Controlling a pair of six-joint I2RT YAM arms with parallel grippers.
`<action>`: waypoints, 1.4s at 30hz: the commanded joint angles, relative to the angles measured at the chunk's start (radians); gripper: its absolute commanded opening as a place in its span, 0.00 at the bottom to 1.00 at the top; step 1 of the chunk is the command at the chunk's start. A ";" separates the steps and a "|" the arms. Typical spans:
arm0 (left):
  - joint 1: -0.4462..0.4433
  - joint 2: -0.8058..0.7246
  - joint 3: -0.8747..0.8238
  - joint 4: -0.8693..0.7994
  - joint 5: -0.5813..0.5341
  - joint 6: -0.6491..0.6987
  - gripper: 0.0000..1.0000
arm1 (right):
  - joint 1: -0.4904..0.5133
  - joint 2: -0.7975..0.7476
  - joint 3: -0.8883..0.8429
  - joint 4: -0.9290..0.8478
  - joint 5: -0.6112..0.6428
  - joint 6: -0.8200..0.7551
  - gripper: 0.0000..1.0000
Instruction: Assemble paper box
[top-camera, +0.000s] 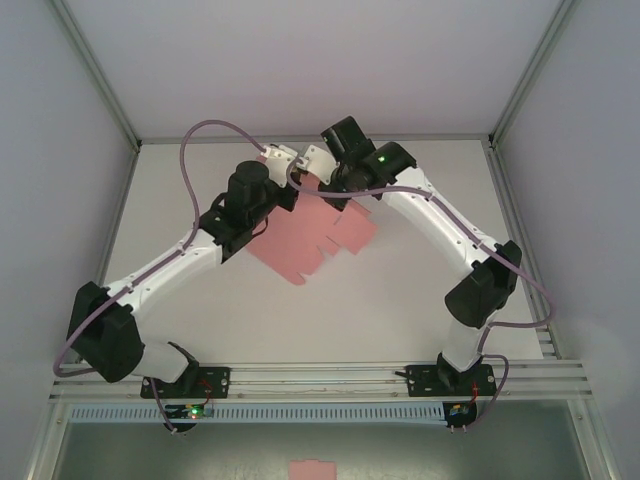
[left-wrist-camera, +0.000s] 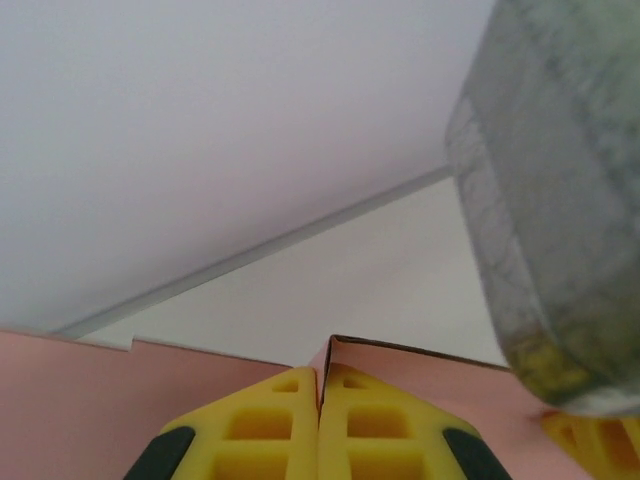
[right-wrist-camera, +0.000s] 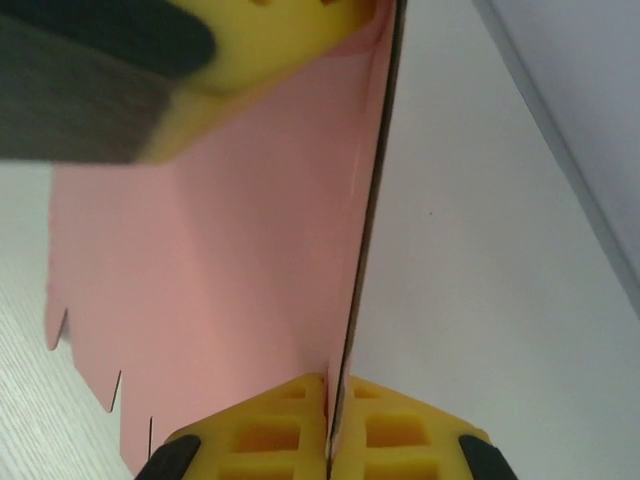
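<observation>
Overhead, top external view: paper box (top-camera: 312, 238), an unfolded pink card sheet with notched flaps, on the white table (top-camera: 400, 300) toward its far middle. Its far part runs up between the two wrists. Left gripper (top-camera: 281, 156) and right gripper (top-camera: 318, 160) meet close together at that far edge; how the jaws stand cannot be told from this height. One small pink scrap (top-camera: 315, 468) lies below the front rail, well apart from the sheet.

Left wrist view: left gripper (left-wrist-camera: 322, 378), yellow fingers pressed together, with a pink card edge pinched between them. Card spreads to either side of the fingers. Right gripper body, blurred grey, close at the right; one of its yellow fingers (left-wrist-camera: 590, 440) touches the card.

Right wrist view: right gripper (right-wrist-camera: 330, 388), yellow fingers closed on the thin edge of the card, which stands upright from the pinch. Left gripper's yellow finger (right-wrist-camera: 270, 50) bears on the same panel at the top.
</observation>
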 joint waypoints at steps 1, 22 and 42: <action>-0.076 0.082 -0.039 0.114 0.018 -0.141 0.00 | 0.059 0.007 0.064 0.139 -0.129 0.119 0.00; -0.069 -0.144 -0.155 -0.085 0.005 -0.208 0.75 | 0.016 -0.130 -0.194 0.262 -0.059 -0.195 0.00; 0.393 -0.548 -0.457 -0.213 0.491 -0.225 1.00 | -0.068 -0.118 -0.082 0.053 -0.369 -0.256 0.00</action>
